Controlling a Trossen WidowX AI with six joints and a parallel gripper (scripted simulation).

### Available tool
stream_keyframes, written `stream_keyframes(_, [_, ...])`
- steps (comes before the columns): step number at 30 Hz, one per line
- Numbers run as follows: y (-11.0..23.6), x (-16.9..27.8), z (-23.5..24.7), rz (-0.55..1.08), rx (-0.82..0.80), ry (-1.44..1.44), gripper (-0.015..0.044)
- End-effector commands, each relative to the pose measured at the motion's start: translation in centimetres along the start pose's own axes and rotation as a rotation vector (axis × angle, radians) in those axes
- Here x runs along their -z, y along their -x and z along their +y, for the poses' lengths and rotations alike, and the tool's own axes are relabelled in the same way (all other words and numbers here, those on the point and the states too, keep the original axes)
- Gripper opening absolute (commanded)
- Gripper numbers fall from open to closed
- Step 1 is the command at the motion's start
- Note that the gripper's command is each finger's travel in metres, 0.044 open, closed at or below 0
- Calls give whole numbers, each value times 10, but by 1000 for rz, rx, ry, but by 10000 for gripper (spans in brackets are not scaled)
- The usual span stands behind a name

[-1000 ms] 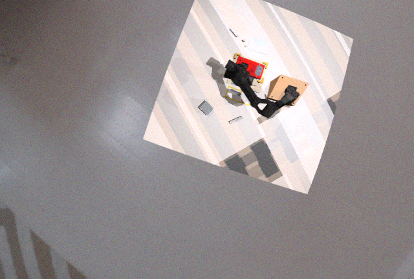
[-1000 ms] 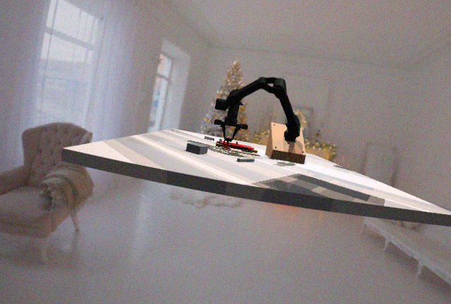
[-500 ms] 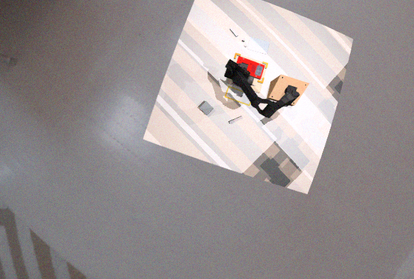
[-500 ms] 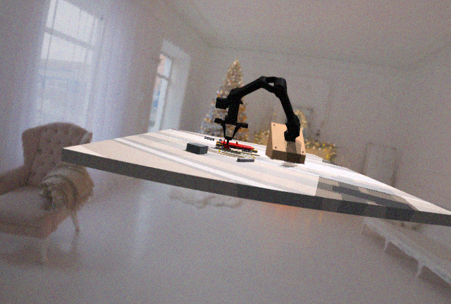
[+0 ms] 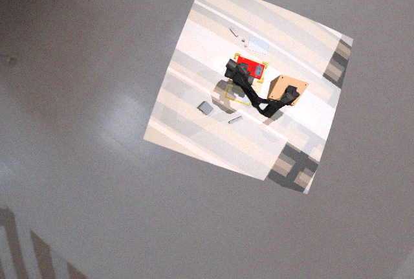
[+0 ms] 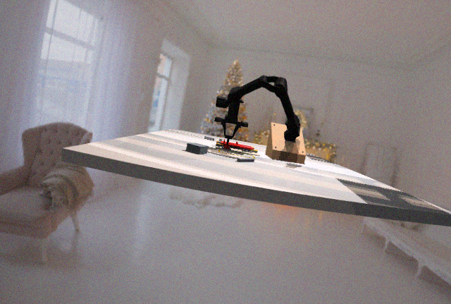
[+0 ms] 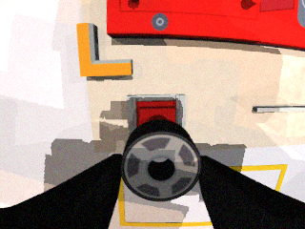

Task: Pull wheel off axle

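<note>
Wheel (image 7: 160, 167), dark rimmed with grey spokes and a black hub hole, sits clamped between the two black fingers of my tool (image 7: 160, 175), which is about half closed around it. In the wrist view the wheel hangs above the worktop (image 5: 187, 138), over the far edge of a thin yellow rectangle outline (image 7: 267, 168), the marked area. Just beyond the wheel is a small red block (image 7: 155, 110) in a pale square frame. Farther off lies a large red plate (image 7: 197, 13), with an orange corner bracket (image 7: 95, 57) near its left corner. A thin grey rod (image 7: 276, 109) lies to the right. From above, my black arm (image 5: 253, 96) reaches from a tan wooden base block (image 5: 279, 87). A grey box (image 5: 205, 107) rests on the worktop well apart.
</note>
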State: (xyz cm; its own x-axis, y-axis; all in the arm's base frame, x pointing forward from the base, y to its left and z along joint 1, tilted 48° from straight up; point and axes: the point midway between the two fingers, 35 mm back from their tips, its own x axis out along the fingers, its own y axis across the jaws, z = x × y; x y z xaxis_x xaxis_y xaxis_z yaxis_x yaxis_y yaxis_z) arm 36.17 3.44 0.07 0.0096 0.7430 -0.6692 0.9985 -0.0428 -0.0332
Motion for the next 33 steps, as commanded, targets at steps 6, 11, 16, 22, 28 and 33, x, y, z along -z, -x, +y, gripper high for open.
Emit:
stream_keyframes(6, [11, 0, 0, -5, -2, 4, 0])
stream_keyframes(11, [35, 0, -2, -6, -2, 3, 0])
stream_keyframes(16, [30, 4, -5, 0, 4, -5, 0])
stream_keyframes(22, [33, 27, -15, -2, 3, -4, 0])
stream_keyframes(28, [35, 49, -27, -3, 2, -3, 0])
stream_keyframes(33, [36, 66, -38, -3, 1, -1, 0])
